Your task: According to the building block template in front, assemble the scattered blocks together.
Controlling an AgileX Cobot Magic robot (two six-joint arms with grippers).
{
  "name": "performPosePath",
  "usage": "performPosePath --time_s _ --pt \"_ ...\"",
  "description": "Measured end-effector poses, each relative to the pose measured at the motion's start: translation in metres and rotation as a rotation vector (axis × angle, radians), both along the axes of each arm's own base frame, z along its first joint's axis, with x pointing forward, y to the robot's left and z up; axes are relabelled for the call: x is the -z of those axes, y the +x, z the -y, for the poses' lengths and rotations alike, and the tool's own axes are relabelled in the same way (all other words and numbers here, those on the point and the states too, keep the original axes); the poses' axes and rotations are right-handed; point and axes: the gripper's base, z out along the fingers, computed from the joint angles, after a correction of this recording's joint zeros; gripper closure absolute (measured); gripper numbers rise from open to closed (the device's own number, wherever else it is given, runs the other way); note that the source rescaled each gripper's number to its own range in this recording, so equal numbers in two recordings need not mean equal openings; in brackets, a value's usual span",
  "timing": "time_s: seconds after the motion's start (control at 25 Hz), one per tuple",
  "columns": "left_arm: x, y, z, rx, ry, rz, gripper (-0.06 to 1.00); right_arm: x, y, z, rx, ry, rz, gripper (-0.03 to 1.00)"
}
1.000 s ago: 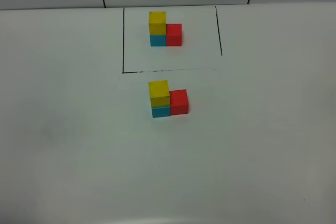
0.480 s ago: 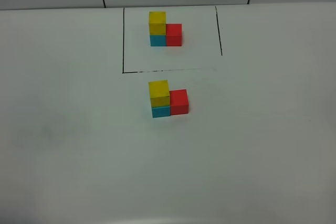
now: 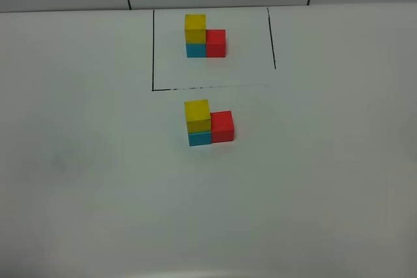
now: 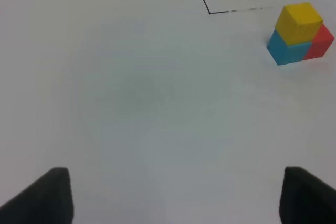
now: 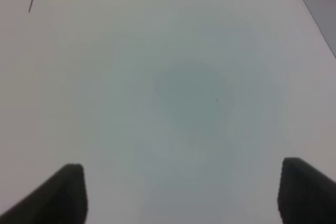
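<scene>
left gripper (image 4: 173, 198): jaws apart, empty, over bare table (image 3: 98, 193).
scattered blocks (image 3: 208, 123): centre of the high view, stacked like the building block template (image 3: 204, 36) above; nearer the left arm.
right gripper (image 5: 181, 195): jaws apart, empty, blocks unseen.

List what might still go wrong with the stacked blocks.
1. The yellow cube sits slightly skewed on the blue cube; a table bump might topple it.
2. The open left gripper faces the build; moving forward could scatter it.
3. The red cube merely stands alongside, so it may drift.
</scene>
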Motion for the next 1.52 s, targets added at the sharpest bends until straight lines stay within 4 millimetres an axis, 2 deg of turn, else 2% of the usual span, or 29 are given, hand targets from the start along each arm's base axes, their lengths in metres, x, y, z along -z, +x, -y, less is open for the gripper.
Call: performPosePath --time_s 0.2,0.4,1.52 --pt "0.0 0.0 0.0 0.0 0.0 0.0 0.18 0.0 0.0 0.0 0.003 0.0 0.0 0.53" --pt "0.0 0.0 0.0 0.0 0.0 0.0 0.18 0.0 -0.0001 -0.0007 0.009 -0.002 -0.001 0.58" --pt "0.0 0.0 0.0 0.0 0.0 0.0 0.18 0.0001 0.0 -0.0036 -0.036 -0.021 -0.002 0.59"
